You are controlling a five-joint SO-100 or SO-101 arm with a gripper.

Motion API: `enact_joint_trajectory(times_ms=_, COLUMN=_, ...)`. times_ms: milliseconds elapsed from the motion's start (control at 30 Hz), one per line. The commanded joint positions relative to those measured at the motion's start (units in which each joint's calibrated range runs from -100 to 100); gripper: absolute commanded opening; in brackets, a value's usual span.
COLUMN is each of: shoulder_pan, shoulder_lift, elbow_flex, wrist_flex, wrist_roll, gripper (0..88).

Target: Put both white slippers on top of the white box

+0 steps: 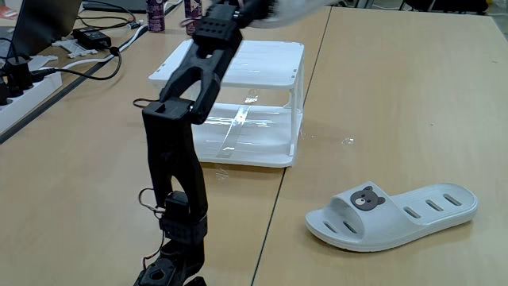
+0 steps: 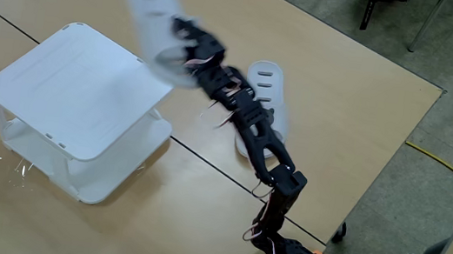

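Listing by view, for your reference.

Lower fixed view:
- White box: stands beyond the arm on the wooden table, flat ribbed top bare where it shows.
- Second slipper: lies sole-down at lower right, well apart from the box, bear badge on the strap facing the camera.
- Arm: reaches up toward the top edge, where you see a pale blur.
- Cables and a power strip: far left.

High fixed view:
- Gripper: raised beside the box's top, closed about one end of the carried slipper, which hangs blurred in the air, its long body running up past the jaws and not yet over the middle of the top.
- The other slipper: on the table, partly behind the arm.

Handling, as judgement: each slipper looks light, rubbery and somewhat flexible, so you should expect swing and sag when held at one end. The strap arch, or the side wall just beside it, seems your best hold. The smooth ribbed top may let it slide.
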Motion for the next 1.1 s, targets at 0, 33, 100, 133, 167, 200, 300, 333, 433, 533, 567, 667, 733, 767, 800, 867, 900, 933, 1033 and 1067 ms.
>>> enact_joint_trajectory(times_ms=0, shoulder_pan=-11.5, shoulder_lift=-5.4, elbow_flex=-2.7, wrist_flex=-0.1, wrist_roll=0.4, gripper=0.7)
enact_joint_trajectory(times_ms=33, shoulder_pan=-15.1, shoulder_lift=-5.3, elbow_flex=-1.9, wrist_flex=-0.1, wrist_roll=0.4, gripper=0.7)
enact_joint_trajectory(times_ms=100, shoulder_pan=-20.3, shoulder_lift=-5.1, elbow_flex=-0.3, wrist_flex=-0.2, wrist_roll=0.4, gripper=0.7)
enact_joint_trajectory(times_ms=133, shoulder_pan=-22.5, shoulder_lift=-4.9, elbow_flex=0.0, wrist_flex=-0.2, wrist_roll=0.4, gripper=0.7)
enact_joint_trajectory(times_ms=167, shoulder_pan=-24.6, shoulder_lift=-4.9, elbow_flex=0.2, wrist_flex=-0.2, wrist_roll=0.4, gripper=0.7)
enact_joint_trajectory(times_ms=200, shoulder_pan=-26.5, shoulder_lift=-4.8, elbow_flex=0.2, wrist_flex=-0.2, wrist_roll=0.4, gripper=0.7)
enact_joint_trajectory(times_ms=300, shoulder_pan=-29.0, shoulder_lift=-4.2, elbow_flex=1.3, wrist_flex=-0.2, wrist_roll=0.4, gripper=0.7)
enact_joint_trajectory(times_ms=333, shoulder_pan=-29.0, shoulder_lift=-3.8, elbow_flex=1.2, wrist_flex=-0.3, wrist_roll=0.4, gripper=0.7)
enact_joint_trajectory(times_ms=433, shoulder_pan=-28.3, shoulder_lift=-1.3, elbow_flex=0.4, wrist_flex=-0.6, wrist_roll=0.4, gripper=0.7)
enact_joint_trajectory(times_ms=533, shoulder_pan=-26.5, shoulder_lift=3.9, elbow_flex=-4.6, wrist_flex=-0.7, wrist_roll=0.4, gripper=0.7)
enact_joint_trajectory(times_ms=567, shoulder_pan=-26.2, shoulder_lift=7.1, elbow_flex=-8.7, wrist_flex=-0.7, wrist_roll=0.4, gripper=0.7)
enact_joint_trajectory(times_ms=667, shoulder_pan=-25.0, shoulder_lift=15.5, elbow_flex=-19.6, wrist_flex=-0.7, wrist_roll=0.4, gripper=0.7)
enact_joint_trajectory(times_ms=733, shoulder_pan=-25.0, shoulder_lift=21.2, elbow_flex=-26.7, wrist_flex=-0.7, wrist_roll=0.4, gripper=0.7)
enact_joint_trajectory(times_ms=767, shoulder_pan=-25.0, shoulder_lift=23.8, elbow_flex=-30.0, wrist_flex=-0.7, wrist_roll=0.4, gripper=0.7)
enact_joint_trajectory(times_ms=800, shoulder_pan=-25.0, shoulder_lift=26.4, elbow_flex=-33.0, wrist_flex=-0.7, wrist_roll=0.4, gripper=0.7)
enact_joint_trajectory(times_ms=867, shoulder_pan=-25.0, shoulder_lift=32.1, elbow_flex=-39.5, wrist_flex=-0.7, wrist_roll=0.4, gripper=0.7)
enact_joint_trajectory(times_ms=900, shoulder_pan=-24.9, shoulder_lift=34.7, elbow_flex=-42.1, wrist_flex=-0.7, wrist_roll=0.4, gripper=0.7)
enact_joint_trajectory(times_ms=933, shoulder_pan=-24.7, shoulder_lift=37.2, elbow_flex=-44.9, wrist_flex=-0.7, wrist_roll=0.4, gripper=0.7)
enact_joint_trajectory(times_ms=1033, shoulder_pan=-23.7, shoulder_lift=43.8, elbow_flex=-51.7, wrist_flex=-0.7, wrist_roll=0.4, gripper=0.7)
enact_joint_trajectory(times_ms=1067, shoulder_pan=-23.5, shoulder_lift=45.6, elbow_flex=-53.6, wrist_flex=-0.7, wrist_roll=0.4, gripper=0.6)
